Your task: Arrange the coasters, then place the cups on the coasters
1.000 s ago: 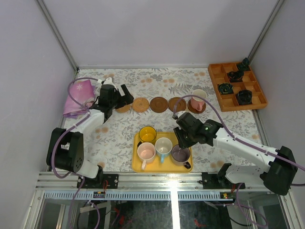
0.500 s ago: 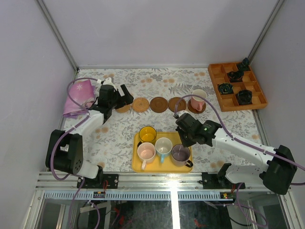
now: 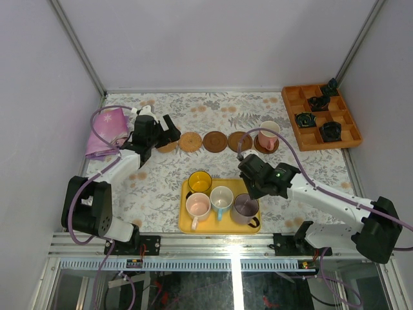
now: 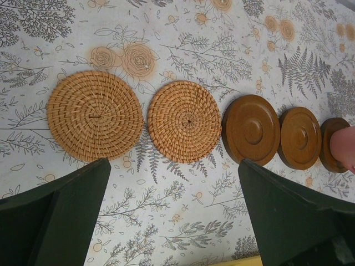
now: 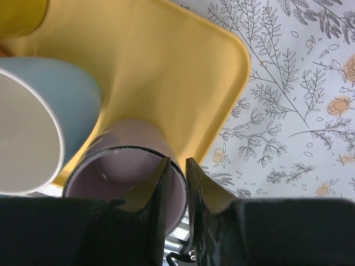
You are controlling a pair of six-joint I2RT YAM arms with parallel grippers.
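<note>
Five coasters lie in a row across the cloth: two woven tan ones (image 4: 95,115) (image 4: 184,121) and three dark wooden ones (image 4: 250,129). The rightmost coaster (image 3: 266,144) carries the salmon cup (image 3: 269,134). My left gripper (image 4: 173,163) hovers open just short of the woven pair, with nothing between its fingers. On the yellow tray (image 3: 187,226) stand the yellow cup (image 3: 200,181), the pale pink cup (image 3: 198,205) and the white-and-blue cup (image 3: 221,197). My right gripper (image 5: 177,160) is shut on the purple-grey cup (image 5: 133,138), one finger inside the rim and one outside.
An orange compartment tray (image 3: 293,106) with small black objects sits at the back right. A pink cloth (image 3: 106,132) lies at the back left beside the left arm. White walls enclose the table on three sides.
My right gripper has dropped onto the purple-grey cup's rim and pinched it. The cup has hardly turned, and its handle still shows. The left arm has not moved.
</note>
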